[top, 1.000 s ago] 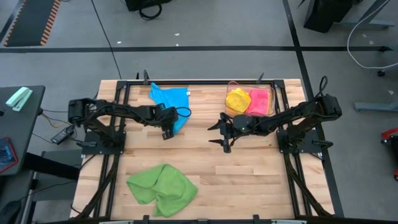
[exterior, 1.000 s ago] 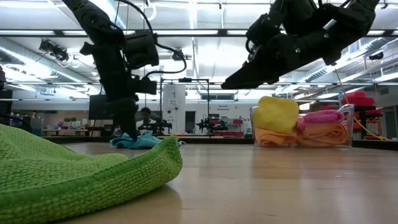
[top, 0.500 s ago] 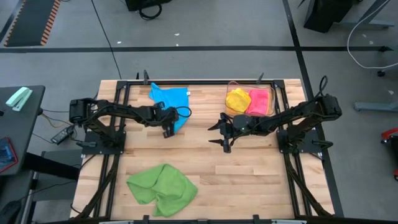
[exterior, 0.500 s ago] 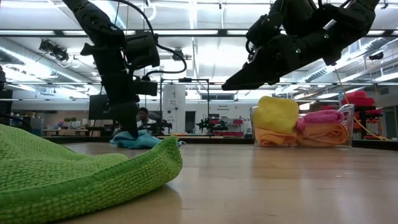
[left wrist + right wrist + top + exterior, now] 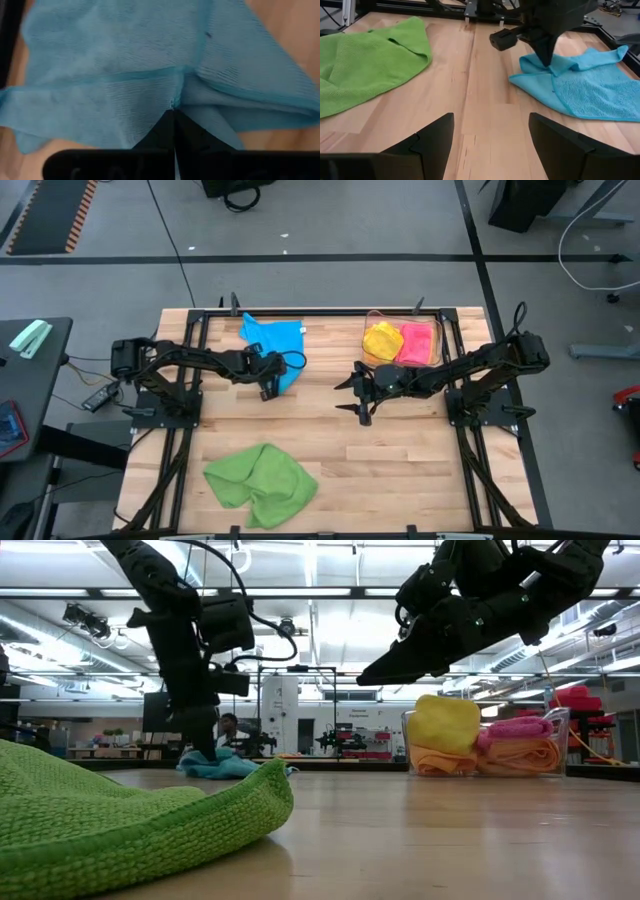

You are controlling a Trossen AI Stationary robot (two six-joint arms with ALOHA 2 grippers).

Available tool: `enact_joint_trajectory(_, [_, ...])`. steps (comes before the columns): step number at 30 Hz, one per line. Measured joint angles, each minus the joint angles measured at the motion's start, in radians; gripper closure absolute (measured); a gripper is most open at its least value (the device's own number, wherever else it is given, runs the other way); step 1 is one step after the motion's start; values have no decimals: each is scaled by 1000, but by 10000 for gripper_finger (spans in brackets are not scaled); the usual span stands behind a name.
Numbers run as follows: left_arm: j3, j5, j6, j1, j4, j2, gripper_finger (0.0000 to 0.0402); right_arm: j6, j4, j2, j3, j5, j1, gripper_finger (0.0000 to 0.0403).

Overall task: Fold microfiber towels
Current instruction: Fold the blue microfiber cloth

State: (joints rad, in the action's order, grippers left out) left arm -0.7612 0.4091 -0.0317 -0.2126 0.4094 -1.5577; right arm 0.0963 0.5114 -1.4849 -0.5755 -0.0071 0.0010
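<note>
A blue towel lies spread at the table's far side, left of the middle. My left gripper is shut on its near edge; the left wrist view shows the cloth bunching at the fingertips. A crumpled green towel rests on the table near the front edge. Yellow and pink towels sit in a clear bin at the far right. My right gripper hovers open over the table's middle, holding nothing. My left gripper pinches the blue towel's near edge between its two fingertips, where the hem lines gather into a fold. The fingers slant down at it from the table's left. The rest of the towel lies flat on the table, slack.
Bare wood lies between the blue towel and the green towel. The black frame rails run along the far edge and both sides. In the low view the bin also holds orange cloth under the yellow towel.
My left gripper has stayed at the blue towel's near edge and shut on it, tipping slightly. The towel has stayed on the table.
</note>
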Motion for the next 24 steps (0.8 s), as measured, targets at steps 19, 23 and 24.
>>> enact_joint_trajectory(19, [-167,-136,-315,150,652,4,396,12,-1,0,0,0,-20,136])
enact_joint_trajectory(23, [-194,-252,-365,146,721,4,397,16,8,0,0,2,-28,136])
enact_joint_trajectory(24, [-194,-282,-376,143,722,4,395,13,8,0,0,2,-28,136])
